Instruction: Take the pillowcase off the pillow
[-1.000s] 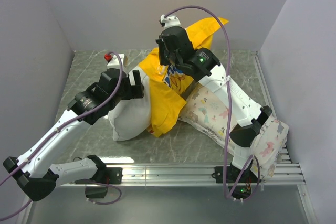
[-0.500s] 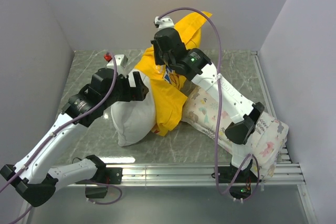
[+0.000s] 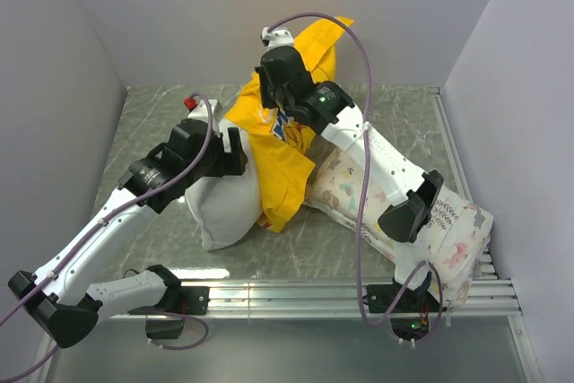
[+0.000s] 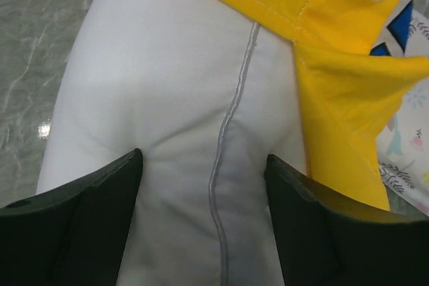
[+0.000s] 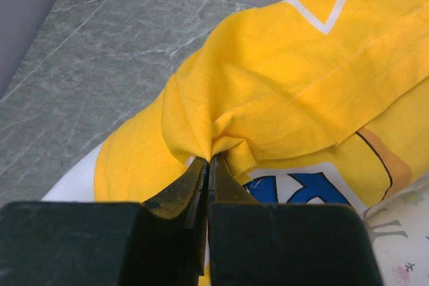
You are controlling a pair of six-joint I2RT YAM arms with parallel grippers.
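Observation:
The plain white pillow (image 3: 220, 208) lies at the table's middle, its near end bare; it also fills the left wrist view (image 4: 167, 98). The yellow pillowcase (image 3: 285, 172) with a blue and white print covers its far part and is drawn up toward the back wall; it also shows in the right wrist view (image 5: 281, 78). My left gripper (image 3: 230, 148) is open, and its jaws (image 4: 203, 159) straddle the bare pillow beside the case's hem (image 4: 348, 78). My right gripper (image 3: 273, 96) is shut on a bunched fold of the pillowcase (image 5: 210, 157) and holds it lifted.
A white pillow printed with small pastel figures (image 3: 448, 235) lies at the right under the right arm. A small white object with a red top (image 3: 187, 100) is part of my left gripper's wrist. Grey walls close in three sides; metal rails (image 3: 287, 293) run along the near edge.
My right gripper has moved left and slightly back with the pillowcase, so the lifted yellow cloth shifted left. The left gripper stayed over the pillow with little movement.

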